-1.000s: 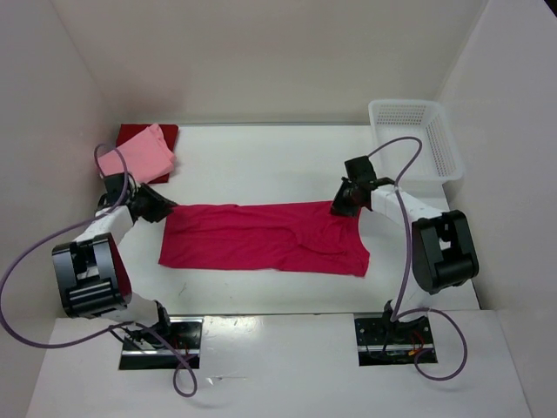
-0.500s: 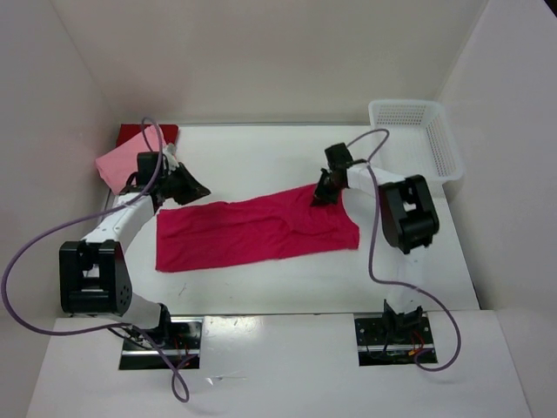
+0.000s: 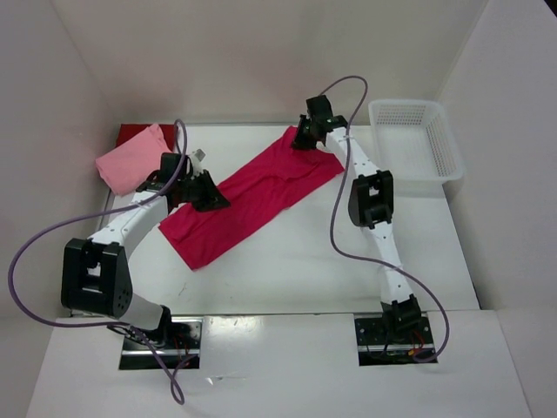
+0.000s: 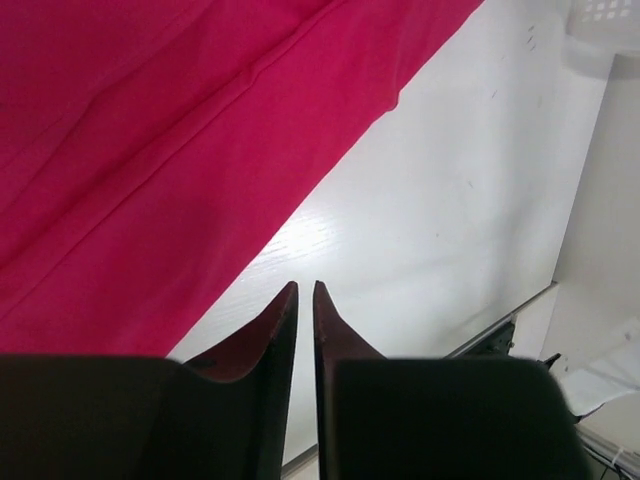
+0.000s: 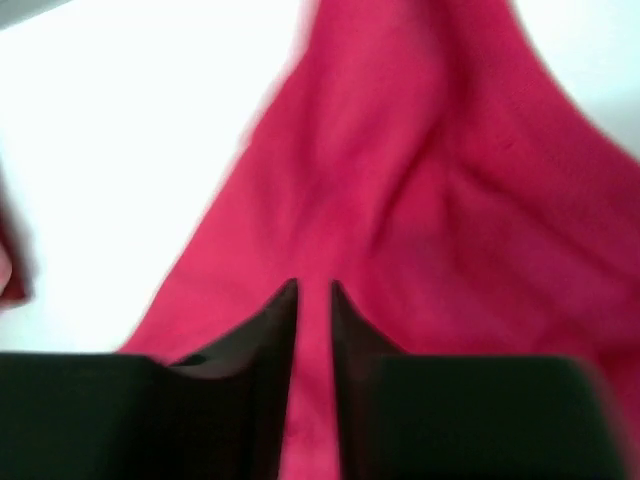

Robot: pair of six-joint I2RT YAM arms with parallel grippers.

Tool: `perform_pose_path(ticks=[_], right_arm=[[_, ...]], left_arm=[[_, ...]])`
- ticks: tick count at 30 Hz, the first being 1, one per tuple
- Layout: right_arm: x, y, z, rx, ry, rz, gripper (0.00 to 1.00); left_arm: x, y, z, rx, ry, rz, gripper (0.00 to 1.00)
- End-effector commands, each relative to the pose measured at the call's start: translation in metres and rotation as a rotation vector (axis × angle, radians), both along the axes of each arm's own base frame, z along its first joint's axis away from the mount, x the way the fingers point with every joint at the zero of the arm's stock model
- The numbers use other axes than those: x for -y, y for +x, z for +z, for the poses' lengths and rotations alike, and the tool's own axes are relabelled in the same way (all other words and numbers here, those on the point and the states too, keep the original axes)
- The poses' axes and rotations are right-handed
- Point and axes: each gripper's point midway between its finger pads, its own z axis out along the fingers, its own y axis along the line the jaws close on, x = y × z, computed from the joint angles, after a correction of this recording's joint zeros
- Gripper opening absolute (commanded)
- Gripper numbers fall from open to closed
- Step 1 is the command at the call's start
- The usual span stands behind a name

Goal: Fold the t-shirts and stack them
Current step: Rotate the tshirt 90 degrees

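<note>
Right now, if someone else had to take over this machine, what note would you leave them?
Left gripper: jaws nearly closed at the magenta shirt's edge; a grip on cloth can't be confirmed.
Right gripper: slightly open above that shirt's far end.
The magenta shirt lies diagonally across the table.
Done: pink shirt folded, resting on the dark red shirt at the far left.
Left: finish folding the magenta shirt and add it to that stack.
</note>
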Motion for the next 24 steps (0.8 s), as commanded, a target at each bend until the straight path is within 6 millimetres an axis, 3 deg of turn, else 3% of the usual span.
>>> perform_pose_path(ticks=[1, 3, 4, 5, 6, 7, 8, 9, 10, 11, 12, 15, 16, 18, 19, 20, 22, 23, 24], right_arm=[[-0.013, -0.046, 0.200, 0.321, -0.020, 0.072, 0.28], [-0.016, -0.063, 0.238, 0.415, 0.024, 0.088, 0.47], [-0.015, -0.096, 0.246, 0.410, 0.041, 0.121, 0.51], [-0.023, -0.114, 0.248, 0.398, 0.073, 0.142, 0.54], [-0.028, -0.134, 0.210, 0.319, 0.073, 0.168, 0.55], [-0.033, -0.161, 0.225, 0.333, 0.119, 0.210, 0.55], [-0.052, -0.188, 0.214, 0.292, 0.161, 0.246, 0.55], [-0.063, -0.208, 0.201, 0.262, 0.187, 0.272, 0.42], [-0.067, -0.230, 0.158, 0.197, 0.188, 0.282, 0.28], [-0.075, -0.249, 0.154, 0.178, 0.220, 0.298, 0.10], [-0.093, -0.272, 0.139, 0.109, 0.255, 0.308, 0.00], [-0.122, -0.316, 0.092, 0.004, 0.283, 0.331, 0.00], [-0.131, -0.319, 0.089, 0.013, 0.297, 0.334, 0.11], [-0.139, -0.324, 0.061, -0.040, 0.281, 0.294, 0.30], [-0.146, -0.324, 0.057, -0.042, 0.296, 0.294, 0.38], [-0.146, -0.325, 0.035, -0.084, 0.277, 0.279, 0.44], [-0.147, -0.322, 0.015, -0.123, 0.266, 0.237, 0.57], [-0.146, -0.318, -0.002, -0.142, 0.237, 0.221, 0.59], [-0.148, -0.315, -0.006, -0.141, 0.229, 0.214, 0.60]], left_arm=[[0.002, 0.028, 0.039, 0.126, 0.007, -0.015, 0.18], [0.003, 0.037, 0.044, 0.149, 0.009, -0.020, 0.23], [0.004, 0.038, 0.042, 0.146, 0.003, -0.027, 0.25], [0.004, 0.038, 0.042, 0.146, 0.003, -0.027, 0.29], [0.001, 0.042, 0.043, 0.159, 0.003, -0.016, 0.41], [-0.003, 0.044, 0.044, 0.160, 0.003, -0.005, 0.49], [-0.007, 0.041, 0.038, 0.142, -0.002, 0.000, 0.61], [-0.013, 0.041, 0.038, 0.142, -0.001, 0.015, 0.75], [-0.025, 0.044, 0.041, 0.153, 0.000, 0.044, 0.88], [-0.033, 0.045, 0.035, 0.146, 0.021, 0.066, 1.00], [-0.040, 0.042, 0.032, 0.136, 0.031, 0.087, 1.00], [-0.064, 0.041, 0.021, 0.109, 0.047, 0.135, 1.00], [-0.067, 0.039, 0.021, 0.113, 0.047, 0.133, 1.00], [-0.081, 0.033, 0.013, 0.092, 0.050, 0.171, 0.73], [-0.086, 0.033, 0.012, 0.099, 0.057, 0.187, 0.57], [-0.092, 0.032, 0.006, 0.086, 0.065, 0.206, 0.44], [-0.097, 0.028, 0.004, 0.087, 0.093, 0.230, 0.29], [-0.097, 0.028, 0.004, 0.087, 0.093, 0.230, 0.29], [-0.097, 0.025, -0.001, 0.079, 0.098, 0.224, 0.29]])
